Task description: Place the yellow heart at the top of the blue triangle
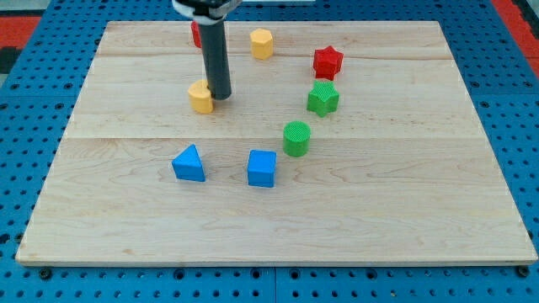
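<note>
We see the yellow heart (200, 98) as a small, thick block of warm yellow colour, with a flat top and rounded sides; its heart outline is only partly clear, because the rod stands against its right side. It lies on the wooden board (404, 210), in the upper left part of it, toward the view's top and left of the middle. We have no pincer here, only a straight dark rod, so we cannot speak of wide or narrow; my tip (221, 96) rests on the board just beside the yellow heart, on the view's right of it, and seems to touch it. The blue triangle (189, 163) lies below the heart, toward the view's bottom and a little to the left, well apart from it. A blue cube (262, 167) sits near the triangle on the view's right. Further right we see a green cylinder (296, 138), a green star-like block (322, 98) and a red star (328, 61). A yellow hexagon block (262, 43) lies near the view's top, and a red block (195, 35) is mostly hidden behind the rod.
</note>
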